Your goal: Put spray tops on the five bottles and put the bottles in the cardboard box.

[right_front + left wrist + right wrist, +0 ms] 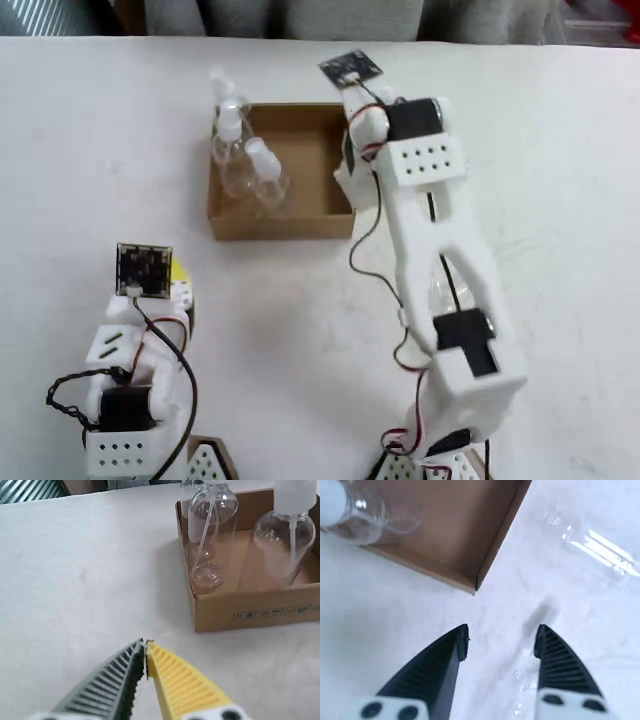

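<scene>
Clear plastic bottles (240, 160) sit in the brown cardboard box (280, 222); the spread-apart right gripper (502, 632) should fetch another, left gripper (145, 646) pinched together.

You have the cardboard box (280, 224) on the desk (100, 150), toward its far middle. The bottles (262, 172) stand in the box's left part. Your right gripper (502, 635) hangs over the desk just outside a box corner. Your left gripper (145, 652) is at the near left, well apart from the box.
</scene>
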